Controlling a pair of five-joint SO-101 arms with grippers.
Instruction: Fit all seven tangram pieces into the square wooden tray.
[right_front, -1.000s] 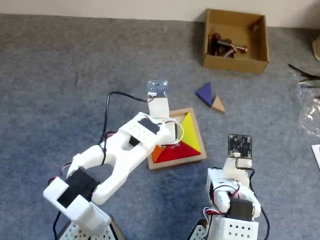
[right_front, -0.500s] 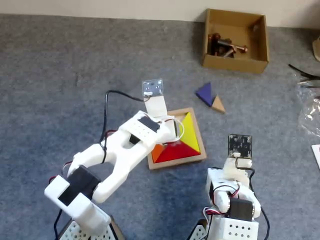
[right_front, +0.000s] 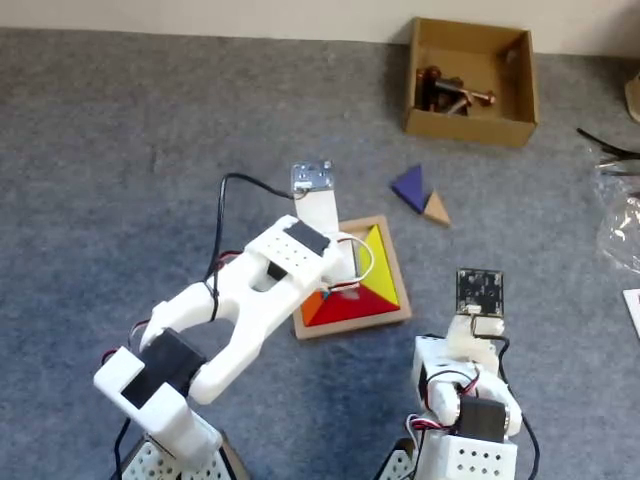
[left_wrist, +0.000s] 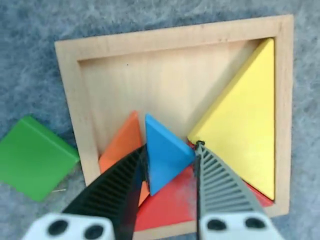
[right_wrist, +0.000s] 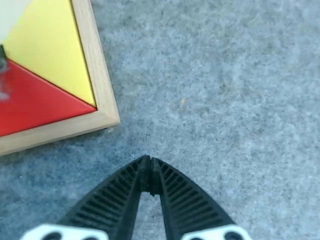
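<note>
The square wooden tray (left_wrist: 170, 37) holds a large yellow triangle (left_wrist: 240, 125), a red triangle (left_wrist: 170, 207) and an orange piece (left_wrist: 120, 145). My left gripper (left_wrist: 171, 147) is shut on a blue triangle (left_wrist: 167, 155), held over the tray where the orange, red and yellow pieces meet. A green square (left_wrist: 32, 157) lies on the carpet just outside the tray. In the high view the left arm (right_front: 270, 280) covers the tray's (right_front: 385, 222) left half. A purple triangle (right_front: 408, 186) and a tan triangle (right_front: 436, 208) lie beyond the tray. My right gripper (right_wrist: 149, 160) is shut over bare carpet near the tray's corner (right_wrist: 107, 117).
A cardboard box (right_front: 470, 80) with small metal parts stands at the back right. Clear plastic and cables lie at the right edge (right_front: 620, 200). The right arm's base (right_front: 465, 410) sits at the front right. Grey carpet surrounds the tray.
The left arm has shifted slightly over the tray, a little left and then back right, with the blue triangle in its gripper. The right arm has not moved.
</note>
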